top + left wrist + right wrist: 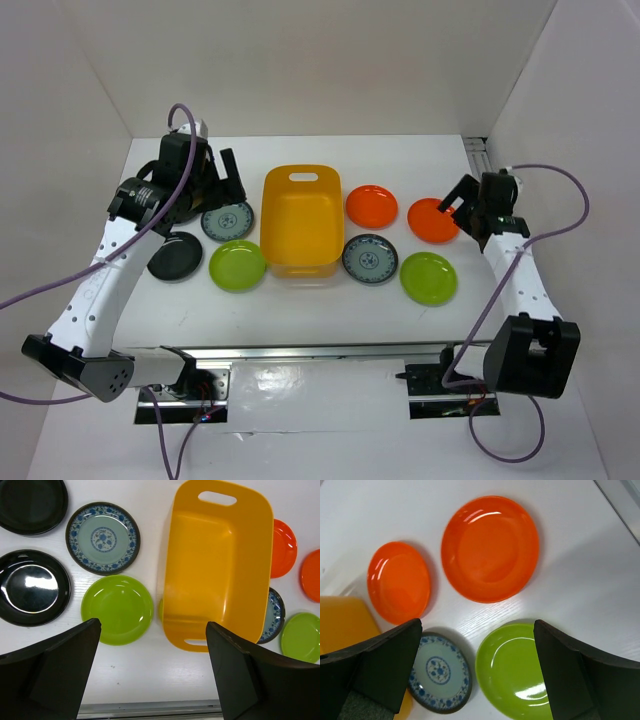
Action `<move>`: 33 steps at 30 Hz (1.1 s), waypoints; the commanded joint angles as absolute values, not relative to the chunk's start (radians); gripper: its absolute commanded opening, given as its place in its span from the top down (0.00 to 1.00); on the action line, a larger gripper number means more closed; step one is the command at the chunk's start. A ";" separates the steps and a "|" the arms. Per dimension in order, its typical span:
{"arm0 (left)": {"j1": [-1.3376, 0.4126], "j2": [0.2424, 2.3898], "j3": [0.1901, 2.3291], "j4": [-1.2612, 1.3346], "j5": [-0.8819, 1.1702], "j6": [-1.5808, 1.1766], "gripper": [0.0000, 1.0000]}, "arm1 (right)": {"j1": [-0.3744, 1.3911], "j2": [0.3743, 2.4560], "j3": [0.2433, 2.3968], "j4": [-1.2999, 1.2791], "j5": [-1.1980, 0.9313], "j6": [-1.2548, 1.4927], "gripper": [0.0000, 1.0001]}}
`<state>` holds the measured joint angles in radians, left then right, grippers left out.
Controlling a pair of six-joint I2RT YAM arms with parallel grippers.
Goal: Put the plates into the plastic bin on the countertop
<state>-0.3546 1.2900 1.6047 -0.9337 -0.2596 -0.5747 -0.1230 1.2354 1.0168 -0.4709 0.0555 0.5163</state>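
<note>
The yellow-orange plastic bin (300,222) (217,565) stands empty mid-countertop. Left of it lie a blue-patterned plate (227,221) (103,538), a lime green plate (237,265) (117,609) and a black plate (175,255) (31,586); a second black plate (31,502) shows in the left wrist view. Right of the bin lie two orange plates (372,206) (432,220), a patterned plate (370,259) (439,675) and a green plate (428,277) (517,672). My left gripper (222,178) (152,630) hovers open above the left plates. My right gripper (455,197) (477,630) hangs open over the right plates, holding nothing.
White walls close in the countertop (330,305) at the back and both sides. A metal rail (300,352) runs along the near edge, with the arm bases below it. An aluminium rail lies along the right edge.
</note>
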 commanded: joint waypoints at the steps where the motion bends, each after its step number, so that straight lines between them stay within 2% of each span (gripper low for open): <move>1: -0.350 1.284 1.637 -0.904 -0.201 -0.557 0.00 | -0.190 1.239 0.925 -0.236 -0.014 0.563 0.00; 9: -0.350 1.232 1.617 -0.913 -0.170 -0.557 0.00 | -0.317 1.443 0.839 -0.065 -0.078 0.528 0.05; 14: -0.350 1.212 1.582 -0.904 -0.160 -0.557 0.00 | -0.327 1.538 0.851 -0.023 -0.097 0.509 0.09; 21: -0.350 1.212 1.582 -0.904 -0.150 -0.548 0.00 | -0.327 1.684 0.900 -0.006 -0.075 0.491 0.22; 25: -0.350 1.212 1.582 -0.904 -0.159 -0.548 0.00 | -0.318 1.742 0.900 0.005 -0.066 0.491 0.26; 33: -0.350 1.221 1.582 -0.916 -0.178 -0.548 0.00 | -0.281 1.808 0.922 0.003 -0.046 0.500 0.65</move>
<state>-0.3546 1.2270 1.5837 -0.9268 -0.1677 -0.5739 -0.3038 1.7634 0.9157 0.0231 -0.0807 0.5022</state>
